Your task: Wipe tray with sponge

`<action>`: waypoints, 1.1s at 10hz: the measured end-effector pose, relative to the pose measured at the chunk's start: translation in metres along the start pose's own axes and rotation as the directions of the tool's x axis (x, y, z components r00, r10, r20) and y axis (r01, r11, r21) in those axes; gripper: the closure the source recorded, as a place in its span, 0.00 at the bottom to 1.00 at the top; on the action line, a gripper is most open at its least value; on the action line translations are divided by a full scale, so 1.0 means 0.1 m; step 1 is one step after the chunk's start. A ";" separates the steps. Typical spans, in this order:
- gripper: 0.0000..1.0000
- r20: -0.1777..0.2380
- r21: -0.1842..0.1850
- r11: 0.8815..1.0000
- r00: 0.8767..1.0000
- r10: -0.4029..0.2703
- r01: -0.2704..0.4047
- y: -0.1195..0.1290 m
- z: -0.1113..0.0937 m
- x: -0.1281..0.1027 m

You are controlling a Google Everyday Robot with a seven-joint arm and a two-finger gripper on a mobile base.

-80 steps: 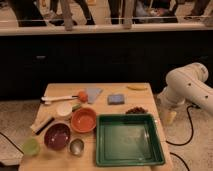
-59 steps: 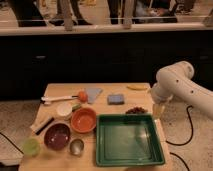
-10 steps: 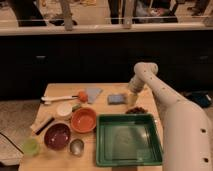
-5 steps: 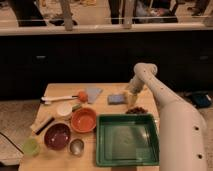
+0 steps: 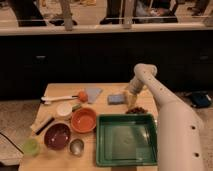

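The large green tray (image 5: 126, 140) lies at the front right of the wooden table. The small blue sponge (image 5: 115, 99) lies flat on the table behind the tray's far left corner. My gripper (image 5: 130, 98) hangs from the white arm just to the right of the sponge, close to its right edge, low over the table. I cannot tell whether it touches the sponge.
An orange bowl (image 5: 83, 120) sits left of the tray, with a dark red bowl (image 5: 57, 136), a metal cup (image 5: 76, 147) and a green cup (image 5: 31, 147) near the front. A grey-blue folded cloth (image 5: 93, 93), an orange ball (image 5: 82, 95) and a brush (image 5: 43, 124) lie behind the bowls.
Over the earlier frames the arm swung in from the right side of the table to the sponge. In the last second the gripper has stayed beside the sponge with little movement.
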 end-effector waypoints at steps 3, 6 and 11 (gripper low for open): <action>0.20 0.016 -0.010 0.998 0.998 -0.058 0.058 0.02 0.02 -0.23; 0.20 0.039 -0.025 0.993 0.993 -0.115 0.116 0.02 0.10 -0.47; 0.20 0.054 -0.047 0.984 0.984 -0.171 0.174 0.11 0.19 -0.72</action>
